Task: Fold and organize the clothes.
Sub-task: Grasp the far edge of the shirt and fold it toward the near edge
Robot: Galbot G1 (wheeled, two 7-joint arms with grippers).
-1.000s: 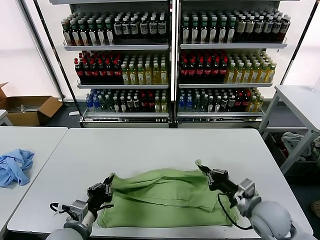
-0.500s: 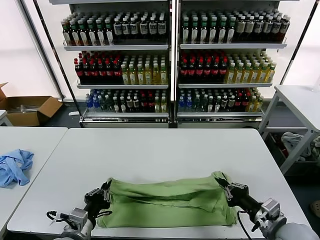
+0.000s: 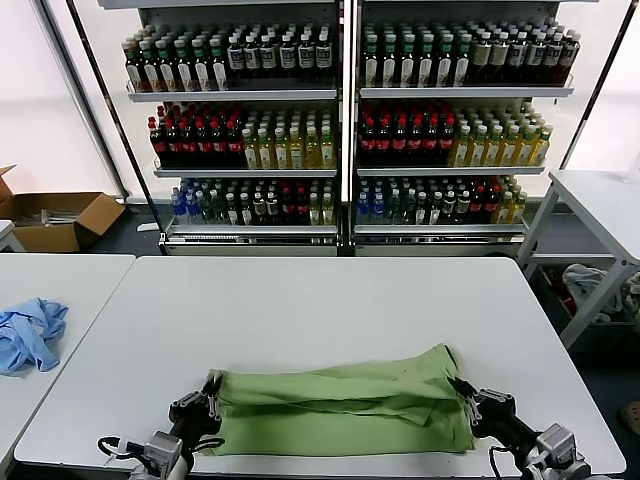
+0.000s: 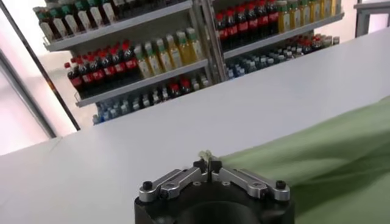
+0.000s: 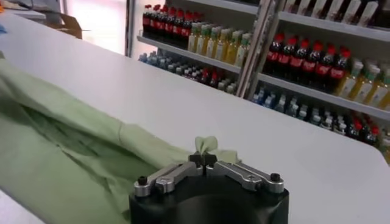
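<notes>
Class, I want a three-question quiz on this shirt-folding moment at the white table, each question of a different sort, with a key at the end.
1. True or false: the left gripper is shut on the green polo shirt.
2. Multiple choice: where does the light blue garment lie? A. on the green polo shirt; B. on the neighbouring table to the robot's left; C. on the drinks shelves.
3. Fill in: the right gripper pinches the shirt's edge on the robot's ____ side.

Key: 1 true; 2 B; 3 right.
</notes>
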